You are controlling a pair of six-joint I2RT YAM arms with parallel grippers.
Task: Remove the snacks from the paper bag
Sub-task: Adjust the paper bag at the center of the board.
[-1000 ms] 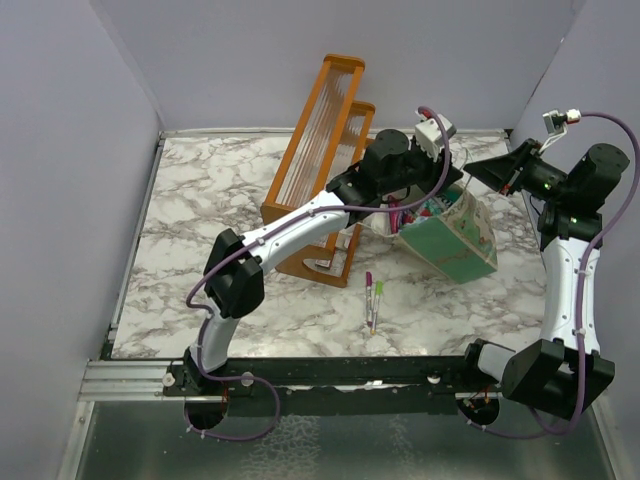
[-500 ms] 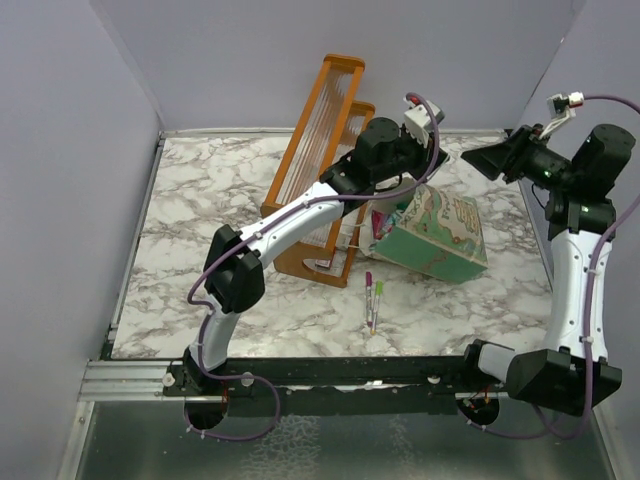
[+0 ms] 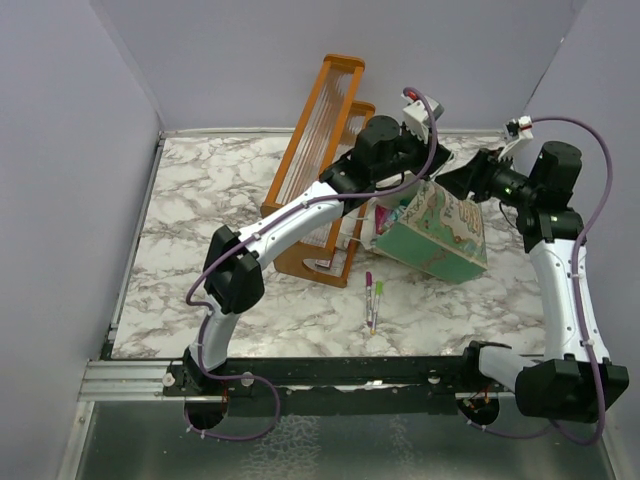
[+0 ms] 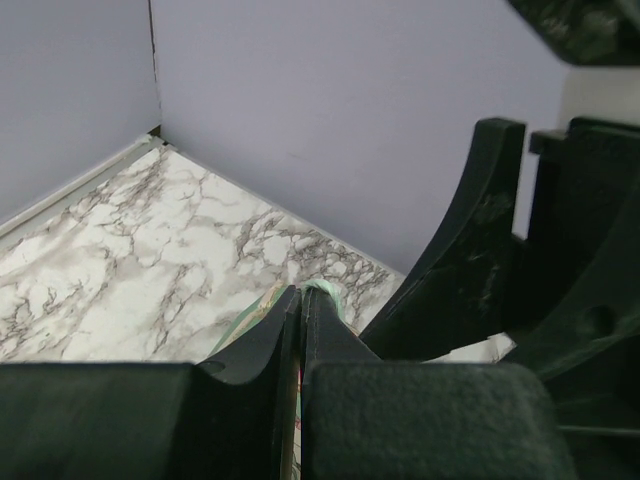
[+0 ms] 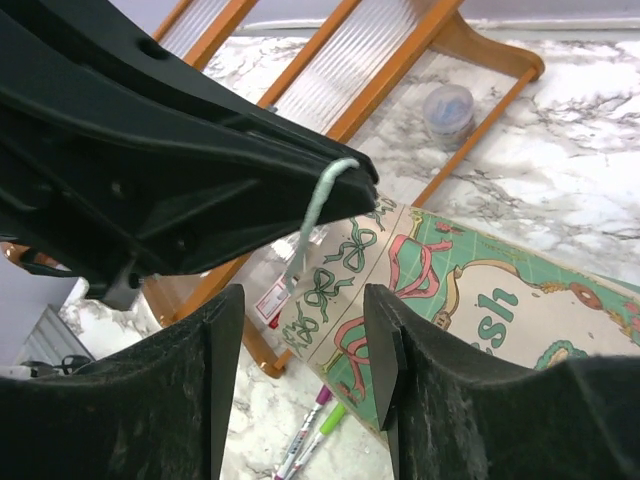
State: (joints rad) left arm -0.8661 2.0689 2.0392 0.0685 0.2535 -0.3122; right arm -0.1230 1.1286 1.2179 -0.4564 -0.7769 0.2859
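Observation:
The mint-green paper bag (image 3: pixel 440 235) lies tilted with its printed face up and its mouth towards the rack; it also shows in the right wrist view (image 5: pixel 470 290). My left gripper (image 3: pixel 416 184) is shut on the bag's thin pale cord handle (image 5: pixel 318 205), just above the mouth; the cord tip shows between its jaws (image 4: pixel 322 290). Bits of red and teal snack packets (image 3: pixel 397 213) show at the mouth, and one red-and-white packet (image 5: pixel 258 298) peeks out there. My right gripper (image 3: pixel 447 183) is open and empty, above the bag's top edge (image 5: pixel 303 305), close to the left fingers.
The orange wooden slatted rack (image 3: pixel 322 150) stands just left of the bag and also shows in the right wrist view (image 5: pixel 370 70). Two marker pens, purple and green (image 3: pixel 372 293), lie in front of the bag. A small clear round cap (image 5: pixel 448 105) lies by the rack. Walls close in behind.
The bag has tipped from mouth-up to printed face up while held by its handle. My right gripper has moved left and down to just above the bag, near the left gripper.

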